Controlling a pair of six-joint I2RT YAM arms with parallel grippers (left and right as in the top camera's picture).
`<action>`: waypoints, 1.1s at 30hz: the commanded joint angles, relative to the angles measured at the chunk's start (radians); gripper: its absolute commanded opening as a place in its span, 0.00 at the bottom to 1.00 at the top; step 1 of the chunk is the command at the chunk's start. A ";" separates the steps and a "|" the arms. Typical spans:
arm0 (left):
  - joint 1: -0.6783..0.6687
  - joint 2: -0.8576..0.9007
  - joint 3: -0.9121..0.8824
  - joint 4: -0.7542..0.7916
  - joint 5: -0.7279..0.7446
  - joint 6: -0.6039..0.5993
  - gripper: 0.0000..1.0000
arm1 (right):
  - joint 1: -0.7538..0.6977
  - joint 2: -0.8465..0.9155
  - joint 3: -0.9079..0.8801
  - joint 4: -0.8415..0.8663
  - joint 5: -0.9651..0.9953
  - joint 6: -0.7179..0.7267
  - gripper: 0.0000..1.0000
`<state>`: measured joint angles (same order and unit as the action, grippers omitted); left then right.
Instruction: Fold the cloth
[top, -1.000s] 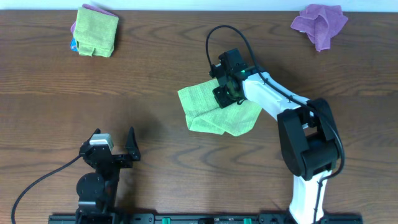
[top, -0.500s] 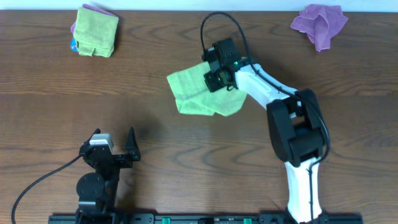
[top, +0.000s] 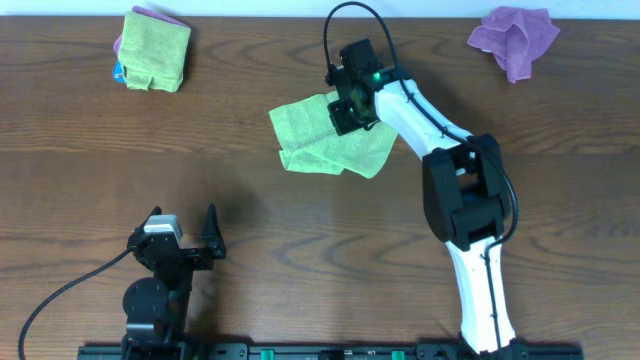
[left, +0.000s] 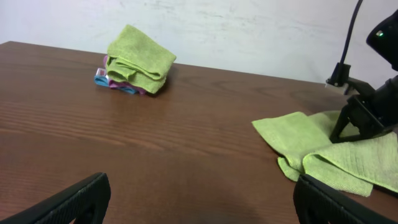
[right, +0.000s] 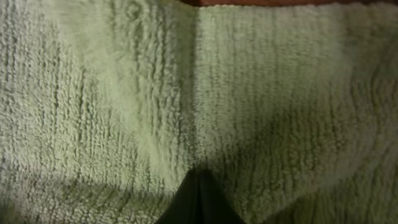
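The cloth (top: 325, 140), fuzzy, ribbed and lime-green, is being pinched along a raised crease by the right claw (top: 345, 108), its tips nearly together. It is lying rumpled, partly doubled over, at upper centre on the wood-grain table (top: 100, 150). The left claw (top: 183, 215) is gaping wide at lower left, holding nothing.

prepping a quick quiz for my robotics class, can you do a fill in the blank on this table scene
The right tool sits on the ___ cloth mid-table.
The crumpled cloth in the far right corner is ___.
The left tool is open and holds ___.
A folded stack sits in the far ___ corner.
Missing: green; purple; nothing; left.
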<state>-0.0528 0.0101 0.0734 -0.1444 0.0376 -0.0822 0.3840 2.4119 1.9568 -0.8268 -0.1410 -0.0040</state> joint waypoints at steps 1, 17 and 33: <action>-0.002 -0.005 -0.034 -0.008 -0.012 -0.008 0.95 | -0.011 0.038 0.116 -0.106 0.039 0.005 0.22; -0.002 -0.005 -0.034 -0.008 -0.012 -0.008 0.95 | -0.010 -0.104 0.469 -0.571 0.068 -0.137 0.61; -0.002 -0.005 -0.034 -0.008 -0.012 -0.008 0.95 | 0.062 -0.551 -0.020 -0.496 0.272 -0.140 0.59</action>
<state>-0.0528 0.0101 0.0734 -0.1448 0.0376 -0.0822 0.4438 1.9064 2.0701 -1.3437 0.0856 -0.1318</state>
